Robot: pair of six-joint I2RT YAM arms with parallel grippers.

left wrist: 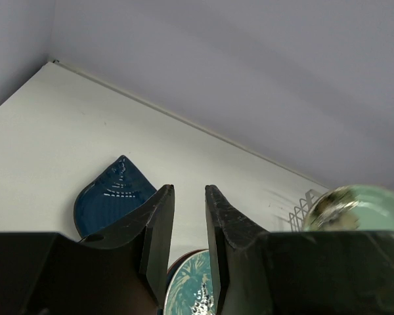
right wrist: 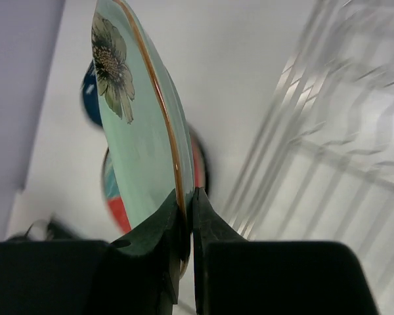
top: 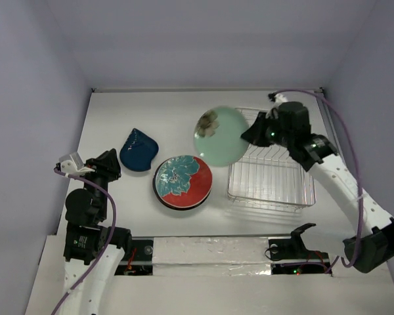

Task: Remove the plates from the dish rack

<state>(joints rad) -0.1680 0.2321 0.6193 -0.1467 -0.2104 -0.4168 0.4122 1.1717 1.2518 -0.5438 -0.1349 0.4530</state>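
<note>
**Operator:** Report the state of the right claw.

**Technician:** The right claw [right wrist: 187, 197] is clamped on the rim of the pale green plate [top: 221, 136]. One finger lies on each face, and the gold-edged rim sits between them. A flower motif is printed on the plate's face near the edge opposite the grip.

**Operator:** Where is that plate?

**Technician:** In the top view it is tilted and sits over the far-left corner of the dish rack [top: 270, 177], overlapping the desk [top: 118, 118] just beside it. I cannot tell whether its lower edge touches the wires. The rack stands on the right part of the desk, directly below the right arm.

**Operator:** And the state of the left claw?

**Technician:** The left claw [left wrist: 189, 191] has its fingers slightly apart, with a narrow gap and nothing between them. It sits at the left side of the desk, pointing toward the plates.

**Operator:** Which plates lie on the desk?

**Technician:** There are two positions. The dark blue plate [top: 138, 150] lies flat just beside the left claw. The red plate with a teal leaf pattern [top: 182, 180] lies flat between the blue plate and the rack, apart from both. A dark edge shows under its near side.
</note>
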